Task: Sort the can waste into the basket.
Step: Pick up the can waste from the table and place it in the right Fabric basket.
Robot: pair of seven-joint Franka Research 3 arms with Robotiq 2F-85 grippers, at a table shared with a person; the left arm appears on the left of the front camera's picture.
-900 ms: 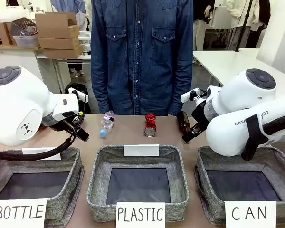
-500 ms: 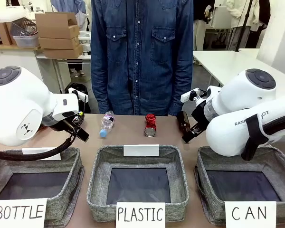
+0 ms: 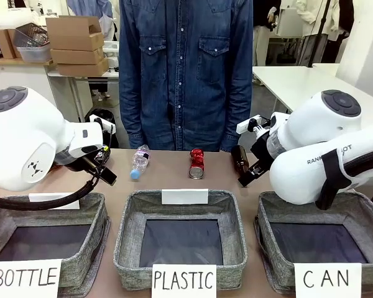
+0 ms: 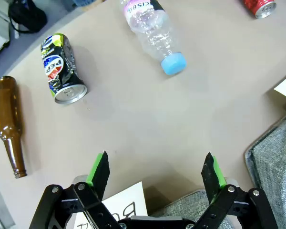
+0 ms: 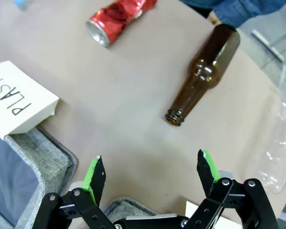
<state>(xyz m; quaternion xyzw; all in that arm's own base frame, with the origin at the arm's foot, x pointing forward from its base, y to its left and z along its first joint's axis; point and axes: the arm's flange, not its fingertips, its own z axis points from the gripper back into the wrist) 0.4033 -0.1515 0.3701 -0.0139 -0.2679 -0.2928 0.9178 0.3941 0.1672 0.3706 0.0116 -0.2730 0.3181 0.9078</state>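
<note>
Change: nothing has shifted since the earlier frames; arms, cans and bottles lie as they did.
Left gripper (image 4: 155, 162): fingers spread wide, holding nothing, over bare table.
Right gripper (image 5: 150, 162): fingers spread wide, holding nothing, near the mouth of a brown bottle (image 5: 202, 76).
Red can (image 3: 196, 163): on its side at mid-table before the person, well apart from the basket; cut off at the top edge of the left wrist view.
Black can (image 4: 62, 69): on its side between a second brown bottle (image 4: 9, 124) and a clear bottle (image 4: 155, 33).
Basket (image 3: 360, 208): signed CAN, on the robot's right; the right arm hides its far rim.
Unclear: crumpled clear plastic (image 5: 276, 143), cut off at the right wrist view's edge.
</note>
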